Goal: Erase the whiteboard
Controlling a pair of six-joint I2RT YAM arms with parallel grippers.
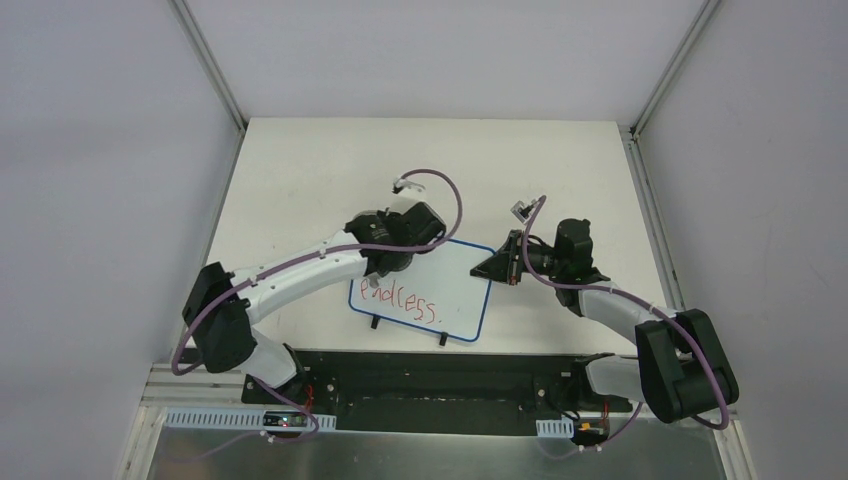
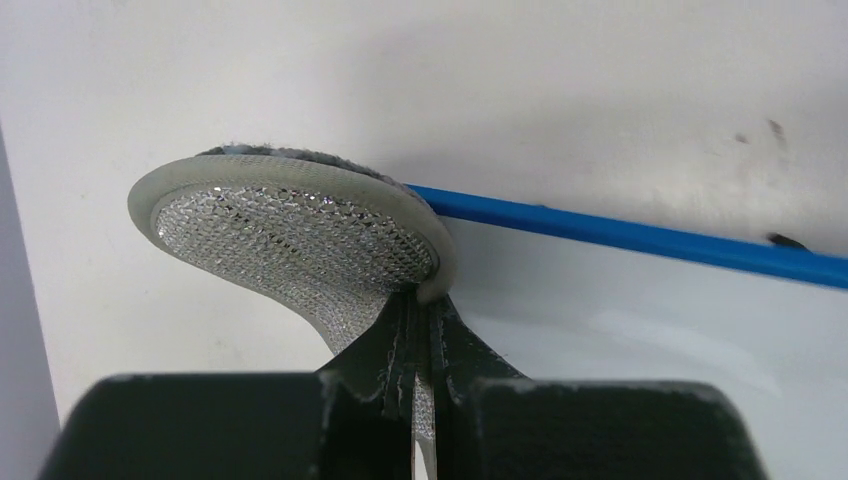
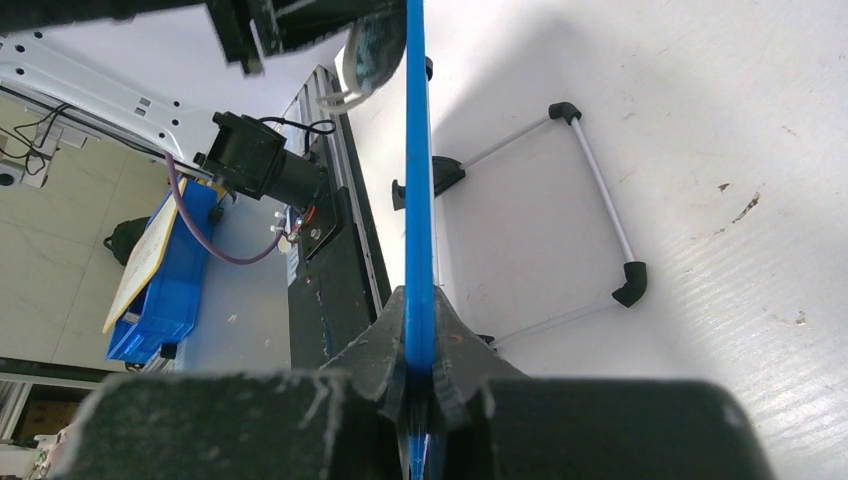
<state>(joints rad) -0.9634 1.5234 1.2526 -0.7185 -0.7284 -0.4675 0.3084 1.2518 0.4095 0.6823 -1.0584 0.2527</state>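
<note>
A small blue-framed whiteboard (image 1: 440, 290) on a wire stand carries red writing (image 1: 398, 300) on its left half. My left gripper (image 1: 385, 262) is shut on a round eraser (image 2: 290, 235) with a grey rim and silvery mesh back. The eraser's dark felt face sits at the board's top blue edge (image 2: 640, 238), near its upper left corner. My right gripper (image 1: 497, 266) is shut on the board's right blue frame edge (image 3: 419, 200). The eraser also shows beyond the frame in the right wrist view (image 3: 368, 55).
The board's wire stand with black feet (image 3: 600, 210) rests on the white table (image 1: 300, 170). A black base plate (image 1: 440, 375) runs along the near table edge. Grey enclosure walls flank the table. A blue bin (image 3: 165, 275) sits off the table.
</note>
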